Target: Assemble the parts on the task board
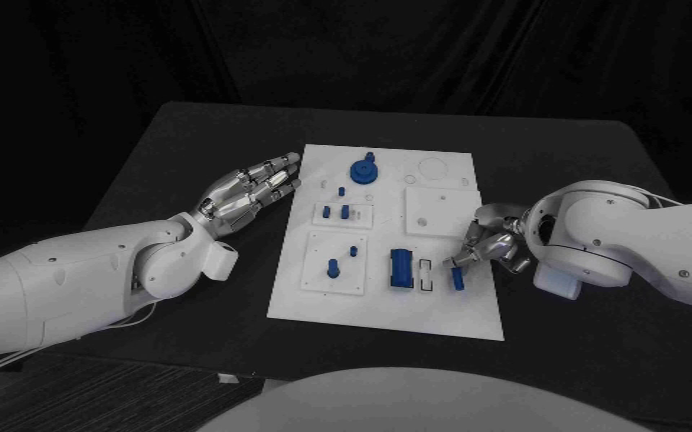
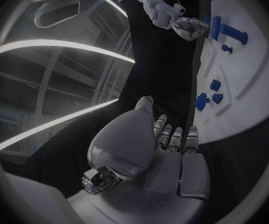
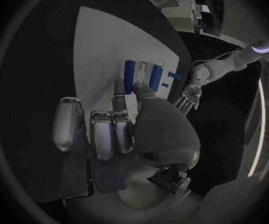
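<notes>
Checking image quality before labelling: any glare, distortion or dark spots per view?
Head view: task board bright against the black table, no glare. Left wrist view: strong fisheye bend, bright ceiling light streaks, left robot hand in shade. Right wrist view: board edge curves, right robot hand dim, its blue part visible.

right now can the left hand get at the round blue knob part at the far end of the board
Probably yes. The left hand is held open above the table beside the task board, empty, and nothing stands between it and the round blue part. The right hand is busy at the opposite edge.

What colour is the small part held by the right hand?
Blue part, pinched by the right hand; head view.
</notes>
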### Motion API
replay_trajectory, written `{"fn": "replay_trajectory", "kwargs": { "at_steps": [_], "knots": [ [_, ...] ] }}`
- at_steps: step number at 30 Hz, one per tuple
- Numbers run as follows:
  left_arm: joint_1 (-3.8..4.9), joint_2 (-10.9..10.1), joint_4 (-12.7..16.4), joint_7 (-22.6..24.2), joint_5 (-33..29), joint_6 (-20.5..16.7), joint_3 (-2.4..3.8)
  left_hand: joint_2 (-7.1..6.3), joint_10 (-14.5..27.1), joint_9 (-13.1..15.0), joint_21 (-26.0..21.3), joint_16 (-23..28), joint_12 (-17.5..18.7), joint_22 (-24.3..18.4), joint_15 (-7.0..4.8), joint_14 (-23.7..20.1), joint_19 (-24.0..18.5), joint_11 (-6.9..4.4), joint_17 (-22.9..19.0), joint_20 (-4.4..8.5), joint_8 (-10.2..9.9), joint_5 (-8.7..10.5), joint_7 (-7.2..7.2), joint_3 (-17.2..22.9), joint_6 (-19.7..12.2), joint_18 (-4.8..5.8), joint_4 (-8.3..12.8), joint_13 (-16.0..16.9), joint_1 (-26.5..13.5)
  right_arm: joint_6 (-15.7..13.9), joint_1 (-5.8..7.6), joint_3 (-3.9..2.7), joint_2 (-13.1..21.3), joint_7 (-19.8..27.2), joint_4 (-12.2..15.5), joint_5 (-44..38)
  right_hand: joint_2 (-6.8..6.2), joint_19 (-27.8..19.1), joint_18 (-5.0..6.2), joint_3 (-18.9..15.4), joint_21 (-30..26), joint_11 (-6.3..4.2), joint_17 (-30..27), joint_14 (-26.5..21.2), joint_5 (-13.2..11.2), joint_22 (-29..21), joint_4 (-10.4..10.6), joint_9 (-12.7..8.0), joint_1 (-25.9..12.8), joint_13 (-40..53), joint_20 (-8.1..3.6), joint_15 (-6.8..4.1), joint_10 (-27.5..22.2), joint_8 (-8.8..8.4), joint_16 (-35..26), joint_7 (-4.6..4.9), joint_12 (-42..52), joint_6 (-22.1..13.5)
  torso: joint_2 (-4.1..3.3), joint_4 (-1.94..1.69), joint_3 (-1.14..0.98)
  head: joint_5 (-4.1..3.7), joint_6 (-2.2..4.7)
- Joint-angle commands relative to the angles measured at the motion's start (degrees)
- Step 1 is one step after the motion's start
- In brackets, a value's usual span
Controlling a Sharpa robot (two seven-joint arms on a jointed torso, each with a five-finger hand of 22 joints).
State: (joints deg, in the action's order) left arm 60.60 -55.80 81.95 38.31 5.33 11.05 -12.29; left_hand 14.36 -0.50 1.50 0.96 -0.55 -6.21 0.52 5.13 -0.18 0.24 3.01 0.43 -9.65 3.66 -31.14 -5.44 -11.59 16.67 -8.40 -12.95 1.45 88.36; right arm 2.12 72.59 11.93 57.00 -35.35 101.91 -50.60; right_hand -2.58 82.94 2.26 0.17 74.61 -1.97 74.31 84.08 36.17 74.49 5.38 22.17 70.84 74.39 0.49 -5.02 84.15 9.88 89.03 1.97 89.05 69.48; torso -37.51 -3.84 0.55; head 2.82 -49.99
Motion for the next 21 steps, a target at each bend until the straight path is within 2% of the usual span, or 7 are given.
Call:
{"fn": "replay_trajectory", "kwargs": {
  "at_steps": [1,15,21],
  "knots": [
    [-0.07,0.1,0.0,0.5,0.0,0.7,0.05,0.13,0.2,0.7,-0.8,0.5,-0.8,-0.3,0.18,0.2,-0.1,0.75,-0.4,-0.36,0.9,-0.93,-0.06,1.1,-0.3,-0.32,0.6,-0.3,0.4,-4.8,0.02,-0.01,-0.2,0.3,-0.1,11.9,-0.88,2.4,0.69,8.5,2.0,-0.93,15.7,5.9,2.5,11.7,-2.5,2.2,0.7,15.6,-0.19,-1.11,5.8,1.29,1.0,-0.76,0.9,-2.2,0.0,0.0,0.01,-0.09,-0.01],
    [-0.08,0.2,0.0,0.2,0.0,0.9,0.05,0.13,0.2,0.7,-0.8,0.5,-0.8,-0.3,0.18,0.2,-0.1,0.75,-0.4,-0.36,0.9,-0.93,-0.06,1.1,-0.3,-0.32,0.6,-0.3,0.4,-8.5,-0.11,0.0,-2.3,0.5,-1.2,16.1,-0.82,2.5,0.62,9.4,2.4,-0.89,15.7,5.9,1.8,11.7,-2.4,2.5,-0.7,15.6,-0.21,-1.1,5.8,1.4,1.0,-0.72,0.9,-2.7,-0.01,-0.03,0.02,-0.2,-0.01],
    [-0.08,0.1,0.0,0.1,0.0,1.0,0.05,0.18,0.2,0.7,-0.8,0.5,-0.8,-0.3,0.16,0.2,-0.1,0.8,-0.4,-0.38,0.9,-0.98,-0.08,1.2,-0.3,-0.35,0.6,-0.3,0.5,-8.7,-0.43,0.01,-2.9,0.4,-1.7,15.6,-0.81,2.0,0.91,9.7,1.1,-0.84,15.7,5.9,0.6,11.3,-2.4,2.6,-1.2,15.6,-0.19,-1.06,5.8,1.45,1.0,-0.66,0.9,-2.9,-0.03,0.0,0.01,-0.14,-0.01]
  ]
}}
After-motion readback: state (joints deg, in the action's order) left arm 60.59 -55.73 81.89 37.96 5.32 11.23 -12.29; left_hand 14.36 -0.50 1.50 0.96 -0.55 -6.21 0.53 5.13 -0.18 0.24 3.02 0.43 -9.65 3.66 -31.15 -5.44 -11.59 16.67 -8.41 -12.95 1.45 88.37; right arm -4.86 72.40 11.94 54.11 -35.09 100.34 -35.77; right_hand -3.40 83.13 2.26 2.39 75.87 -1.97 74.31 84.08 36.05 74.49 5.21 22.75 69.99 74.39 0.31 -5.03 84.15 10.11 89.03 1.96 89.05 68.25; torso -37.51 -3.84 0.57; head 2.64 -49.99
